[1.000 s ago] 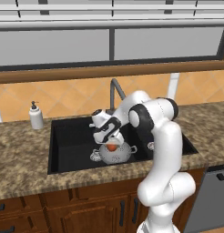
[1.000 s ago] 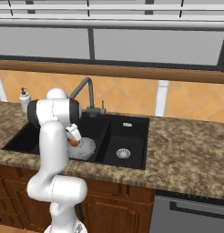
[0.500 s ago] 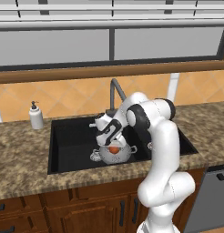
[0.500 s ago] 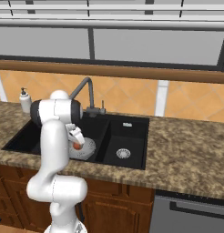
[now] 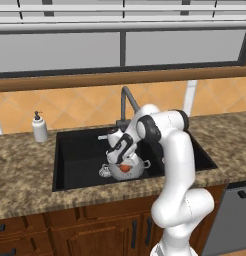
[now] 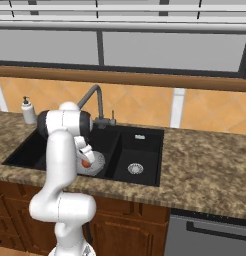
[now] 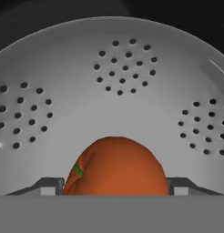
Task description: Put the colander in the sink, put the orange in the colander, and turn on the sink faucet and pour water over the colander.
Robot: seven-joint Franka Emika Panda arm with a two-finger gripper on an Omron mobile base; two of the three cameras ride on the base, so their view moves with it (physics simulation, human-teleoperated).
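arm bent down into sink [image 5: 80, 155], gripper [image 5: 124, 164] clamping orange [image 7: 116, 166] inside colander [image 5: 137, 170]

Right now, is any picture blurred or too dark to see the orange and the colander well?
Hand view: sharp, the orange and the holes of the colander are clear, softly shaded. Left base view: slightly soft; the end effector covers part of the fruit. Right base view: the black sink is dark and the fruit is tiny.

No readable text, label, brand or number anywhere (soap bottle [image 5: 40, 128] blank too).
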